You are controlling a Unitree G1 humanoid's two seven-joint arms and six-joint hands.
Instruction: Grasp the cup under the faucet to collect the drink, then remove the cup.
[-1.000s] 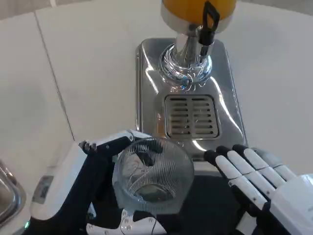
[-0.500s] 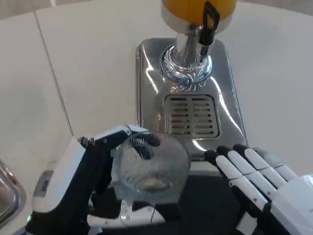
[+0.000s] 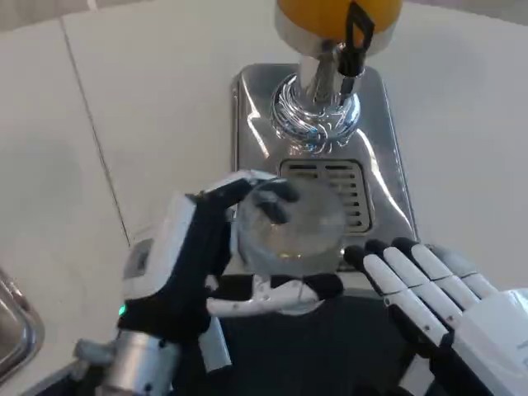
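I count one clear glass cup (image 3: 290, 228), gripped by my left hand (image 3: 188, 264); one juice dispenser (image 3: 330, 107); right hand (image 3: 450, 297) open, fingers apart.

We seem to be at a drinks station, perhaps in a cafeteria or a test kitchen. A chrome drink dispenser (image 3: 318, 157) stands on a plain white counter (image 3: 148, 107), with an orange-filled tank (image 3: 330, 12) above a black tap lever (image 3: 356, 37) and a slotted drip grate (image 3: 338, 177) in its polished base. A rounded metal rim (image 3: 15, 326) at the lower left edge may be a sink, though we cannot tell.
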